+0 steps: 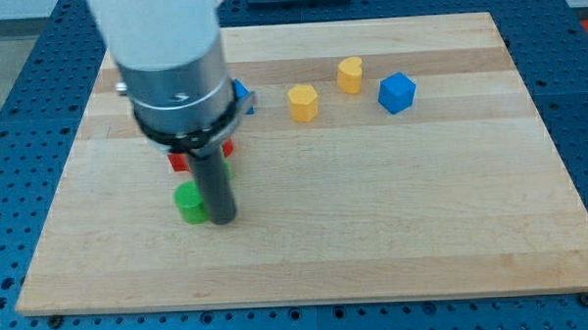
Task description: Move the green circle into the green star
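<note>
my tip rests on the wooden board, bare rod with nothing clamped, touching or just beside the green circle on the circle's right. a sliver of green behind the rod, just above my tip, is probably the green star, mostly hidden, with a red block beside it. judgement: get my tip below the circle, then push slowly up toward the star, staying centred so the circle doesn't slip sideways or nudge the red block

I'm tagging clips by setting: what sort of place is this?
Probably a robotics lab bench: a pale wooden board on a blue perforated metal table, small coloured plastic blocks, and my tip beside the green circle.
</note>
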`<control>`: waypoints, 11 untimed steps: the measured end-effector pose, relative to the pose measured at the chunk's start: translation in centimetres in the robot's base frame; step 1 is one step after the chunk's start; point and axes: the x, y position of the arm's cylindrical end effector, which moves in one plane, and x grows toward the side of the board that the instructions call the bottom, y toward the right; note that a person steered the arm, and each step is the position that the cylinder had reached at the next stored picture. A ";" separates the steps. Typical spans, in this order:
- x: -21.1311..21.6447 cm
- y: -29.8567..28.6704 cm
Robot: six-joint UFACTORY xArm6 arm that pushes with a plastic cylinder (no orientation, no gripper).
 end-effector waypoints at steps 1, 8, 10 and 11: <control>0.0 -2.2; -1.3 -6.2; -2.0 -5.9; -1.9 -5.9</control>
